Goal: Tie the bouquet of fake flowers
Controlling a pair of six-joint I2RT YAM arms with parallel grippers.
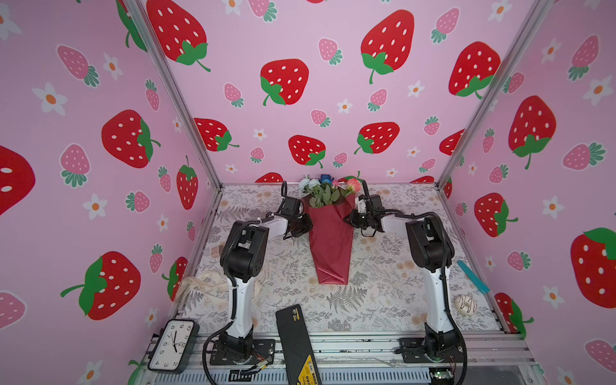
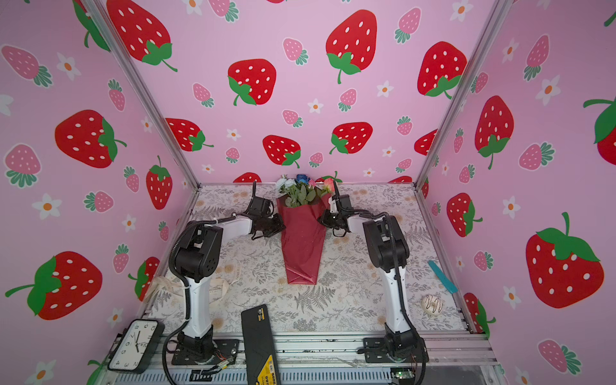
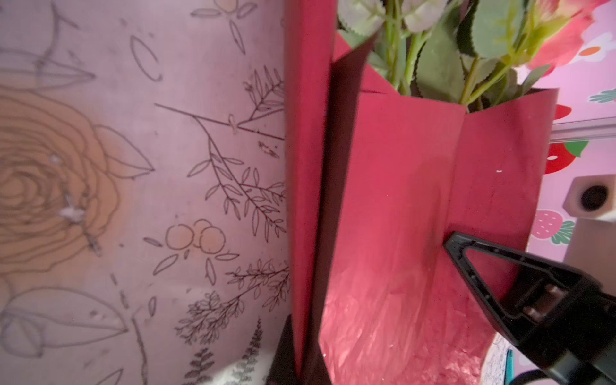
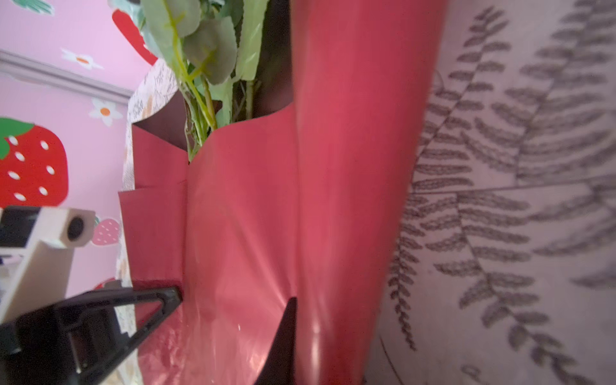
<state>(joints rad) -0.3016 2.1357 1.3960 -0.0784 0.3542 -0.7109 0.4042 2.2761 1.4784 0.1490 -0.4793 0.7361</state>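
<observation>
Now left fingers (image 3: 533,266) and right fingers (image 4: 133,295) pinch the bouquet (image 1: 330,240).

Pink wallpaper (image 1: 233,50) printed with red and pink strawberries and small white flowers is covering the back and both side walls. Aluminium posts (image 1: 174,93) are running up the corners. A grey leaf-and-rose patterned tabletop (image 1: 383,300) is lying below in soft, even light, a metal rail (image 1: 350,345) edging its near side.

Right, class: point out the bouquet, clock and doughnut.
bouquet (image 1: 330,243), in a top view, on the red wrap
clock (image 1: 171,345), in a top view, on its white face
doughnut (image 2: 427,306), in a top view, on its icing
</observation>
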